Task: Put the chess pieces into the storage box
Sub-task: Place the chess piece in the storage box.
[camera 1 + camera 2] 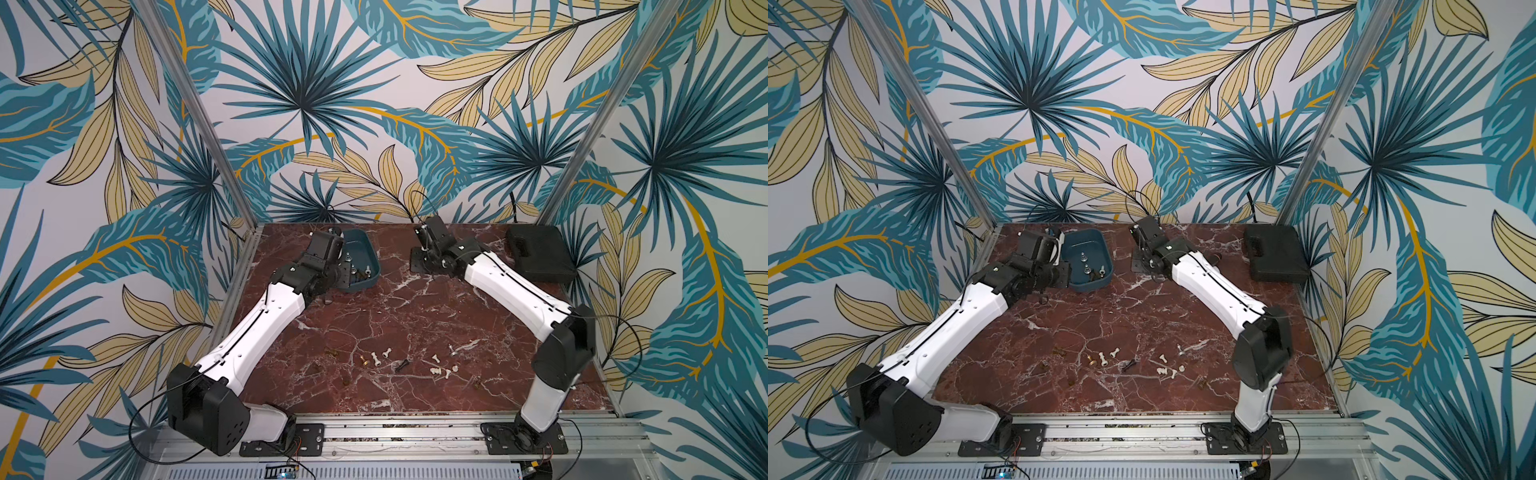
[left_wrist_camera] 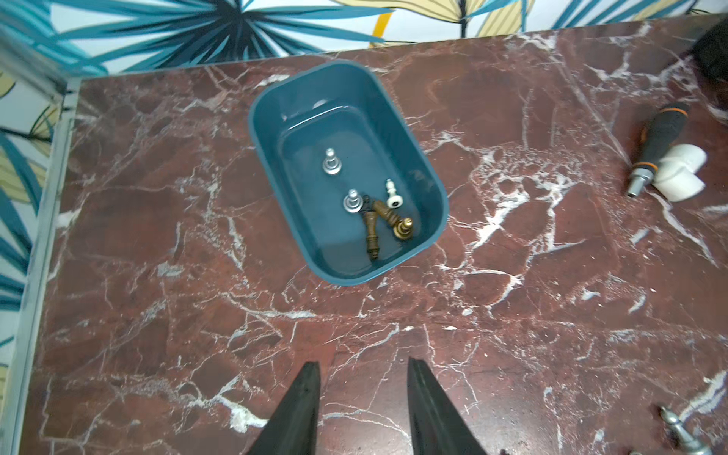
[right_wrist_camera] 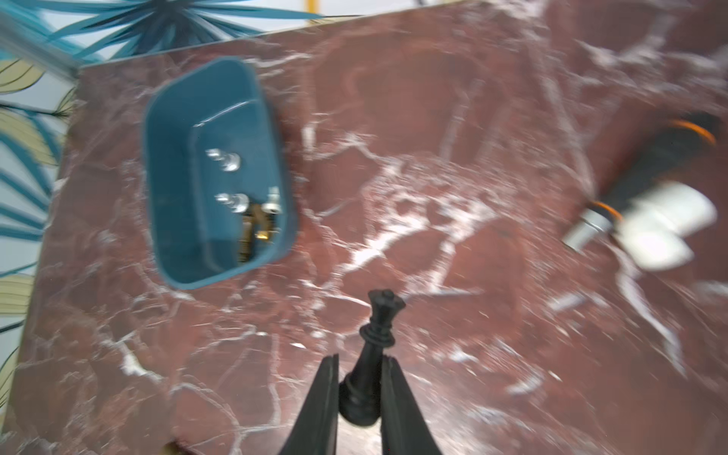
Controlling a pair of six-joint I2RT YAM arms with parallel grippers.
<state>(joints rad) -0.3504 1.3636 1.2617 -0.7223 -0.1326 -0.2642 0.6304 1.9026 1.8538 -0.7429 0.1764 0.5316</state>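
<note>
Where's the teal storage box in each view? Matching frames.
In a top view: storage box at the back of the table, left of centre.
In a top view: same spot.
Left wrist: ahead of the left gripper.
Right wrist: beyond the right gripper and its black chess piece, blurred.
Shared landmark: silver chess pieces inside it.

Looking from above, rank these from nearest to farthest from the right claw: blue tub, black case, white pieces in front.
1. storage box, just beside it, toward the left arm.
2. black case, in the back right corner.
3. white chess pieces, far off near the front edge.
</note>
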